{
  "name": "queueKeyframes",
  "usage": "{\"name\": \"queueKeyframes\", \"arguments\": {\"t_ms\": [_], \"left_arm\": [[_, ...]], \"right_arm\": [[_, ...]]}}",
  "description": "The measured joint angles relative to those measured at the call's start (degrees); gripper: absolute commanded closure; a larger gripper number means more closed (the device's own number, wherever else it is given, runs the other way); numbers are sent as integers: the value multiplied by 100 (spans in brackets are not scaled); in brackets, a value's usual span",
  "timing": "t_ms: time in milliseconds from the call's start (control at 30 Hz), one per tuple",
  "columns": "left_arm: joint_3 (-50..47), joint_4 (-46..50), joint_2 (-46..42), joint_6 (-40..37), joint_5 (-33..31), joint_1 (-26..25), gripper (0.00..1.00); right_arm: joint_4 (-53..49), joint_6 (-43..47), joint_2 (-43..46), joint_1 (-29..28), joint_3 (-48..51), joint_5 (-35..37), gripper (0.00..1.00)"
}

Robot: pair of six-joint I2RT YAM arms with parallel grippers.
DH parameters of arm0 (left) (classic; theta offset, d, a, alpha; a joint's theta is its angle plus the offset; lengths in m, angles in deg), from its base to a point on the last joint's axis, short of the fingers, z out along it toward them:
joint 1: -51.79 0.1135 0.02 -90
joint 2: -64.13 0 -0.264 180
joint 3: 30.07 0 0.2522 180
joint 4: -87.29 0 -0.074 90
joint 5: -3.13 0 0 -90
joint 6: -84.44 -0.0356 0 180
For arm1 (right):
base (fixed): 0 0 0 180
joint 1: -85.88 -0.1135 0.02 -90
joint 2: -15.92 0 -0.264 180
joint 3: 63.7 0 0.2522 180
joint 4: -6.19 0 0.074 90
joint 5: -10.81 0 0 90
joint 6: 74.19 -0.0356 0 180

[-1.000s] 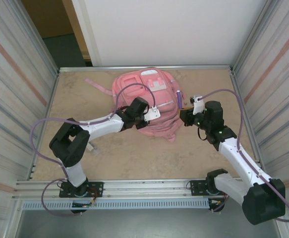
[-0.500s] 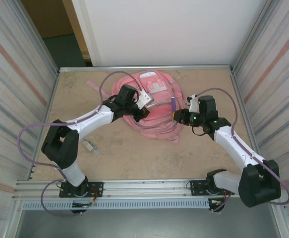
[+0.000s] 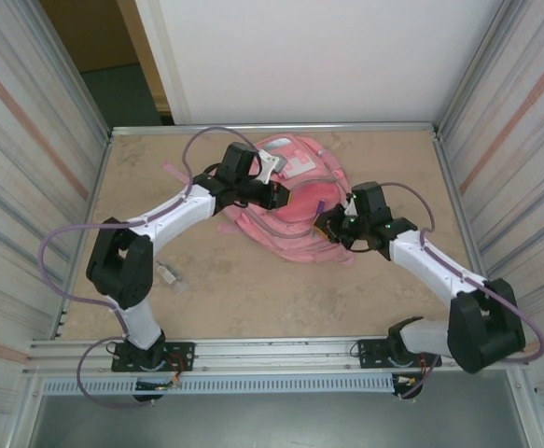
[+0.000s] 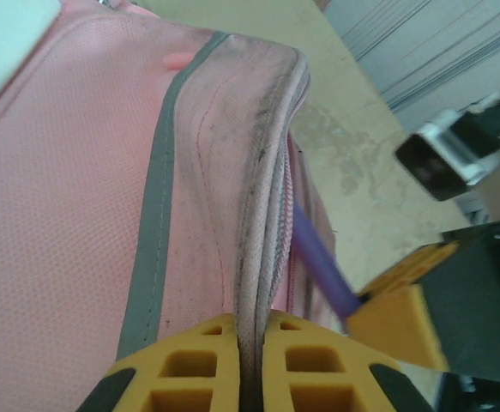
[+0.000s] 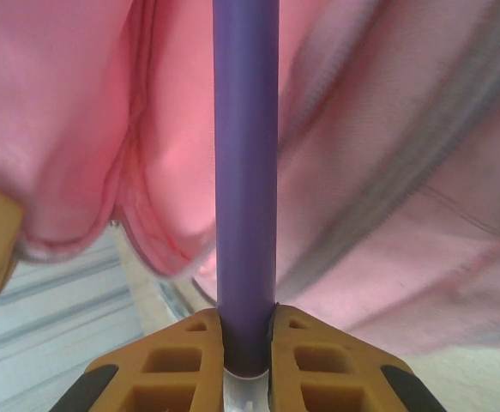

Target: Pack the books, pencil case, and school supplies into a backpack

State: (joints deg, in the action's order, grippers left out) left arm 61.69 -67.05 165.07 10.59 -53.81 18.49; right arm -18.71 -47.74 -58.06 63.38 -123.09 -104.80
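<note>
Two hands meet at the pink backpack (image 3: pixel 295 233), which lies at the far middle of the bench (image 3: pixel 253 299). The purple pen (image 5: pixel 246 172) runs straight out from the right hand (image 5: pixel 247 343), its long axis aimed far and slightly right, its far end slipping behind the backpack's zip edge. The right hand's fingers are clamped tight on the pen's near end. The left hand (image 4: pixel 251 343) is pinched almost closed on the grey-trimmed fabric rim of that opening.
</note>
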Motion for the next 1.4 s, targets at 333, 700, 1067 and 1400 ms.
{"name": "queueKeyframes", "arguments": {"t_ms": [333,700,1067,1400], "left_arm": [[-92,-297,2,514,590,-122,100],[-136,-415,2,516,621,-50,100],[-216,-133,2,-98,417,-46,95],[-560,417,-575,-697,-280,105,53]], "right_arm": [[529,-1021,-1145,39,-767,17,63],[461,-1331,-1373,221,-981,-155,48],[-1058,55,251,848,-973,527,41],[-2802,2380,402,1353,-2647,1989,1]]}}
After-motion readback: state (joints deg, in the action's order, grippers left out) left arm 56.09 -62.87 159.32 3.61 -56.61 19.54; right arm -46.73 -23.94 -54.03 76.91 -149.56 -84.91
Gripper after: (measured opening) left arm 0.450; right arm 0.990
